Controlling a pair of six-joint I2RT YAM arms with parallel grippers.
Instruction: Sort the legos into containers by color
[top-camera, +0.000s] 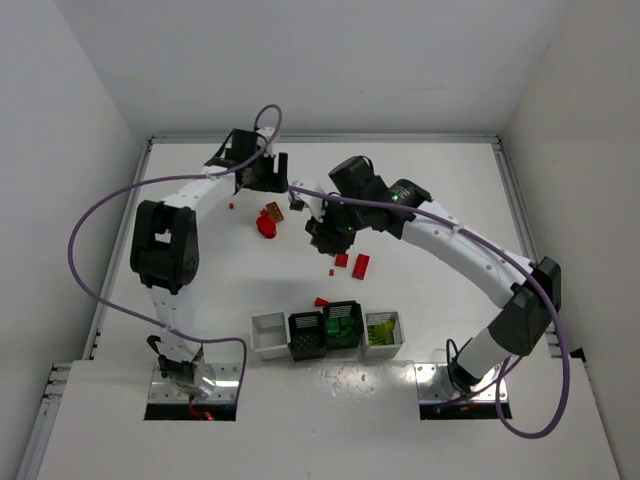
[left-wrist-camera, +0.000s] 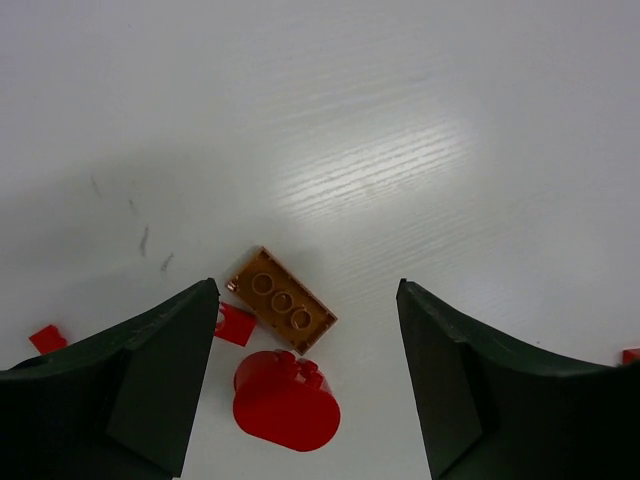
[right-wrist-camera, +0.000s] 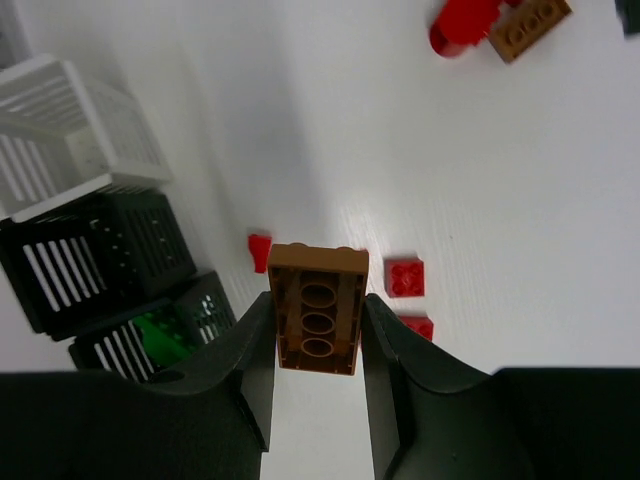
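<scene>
The brown brick (right-wrist-camera: 318, 285), pinched only by its smooth sides in the right gripper (right-wrist-camera: 317, 308), could be dropped short of the containers (top-camera: 268, 323); the left gripper (left-wrist-camera: 306, 292) is held wide, empty.

The surface (left-wrist-camera: 420, 110) is white, with thin pale grain lines. The right end effector (right-wrist-camera: 318, 305) is black, and the orange-brown brick (right-wrist-camera: 318, 330) sits in it. At 6 o'clock from this brick, the white container (right-wrist-camera: 60, 130) and the black containers (right-wrist-camera: 140, 240) have a slotted pattern, and a green lego (right-wrist-camera: 160, 335) shows inside one. The red rounded piece (left-wrist-camera: 285, 405) is glossy.
</scene>
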